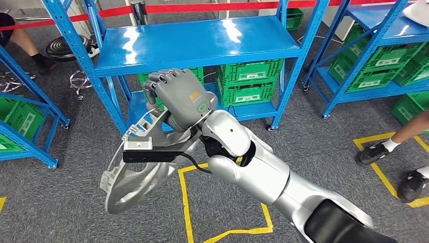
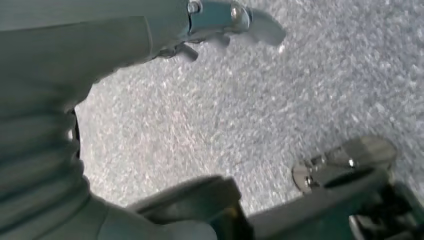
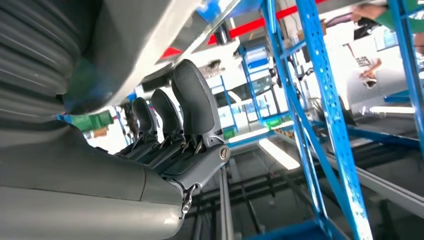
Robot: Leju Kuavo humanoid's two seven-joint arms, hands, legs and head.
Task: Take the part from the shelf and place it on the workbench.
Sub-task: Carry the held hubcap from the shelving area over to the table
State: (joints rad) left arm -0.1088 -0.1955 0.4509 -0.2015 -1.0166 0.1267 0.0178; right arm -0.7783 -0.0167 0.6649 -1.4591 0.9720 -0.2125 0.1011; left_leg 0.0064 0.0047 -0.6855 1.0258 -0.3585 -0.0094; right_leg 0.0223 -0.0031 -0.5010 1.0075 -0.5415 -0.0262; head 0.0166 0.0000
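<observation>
- One hand, the right hand [image 1: 178,96], is clamped on the silver part [image 1: 132,178], which hangs below it, long axis slanting down-left over the floor [image 1: 60,167].
- The blue shelf [image 1: 197,43] stands just ahead; the left hand [image 2: 60,125] is open.

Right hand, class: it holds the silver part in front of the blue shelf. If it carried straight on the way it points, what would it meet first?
Probably the blue shelf. The right hand, gripping the silver part, points up toward it; depth is unclear.
</observation>
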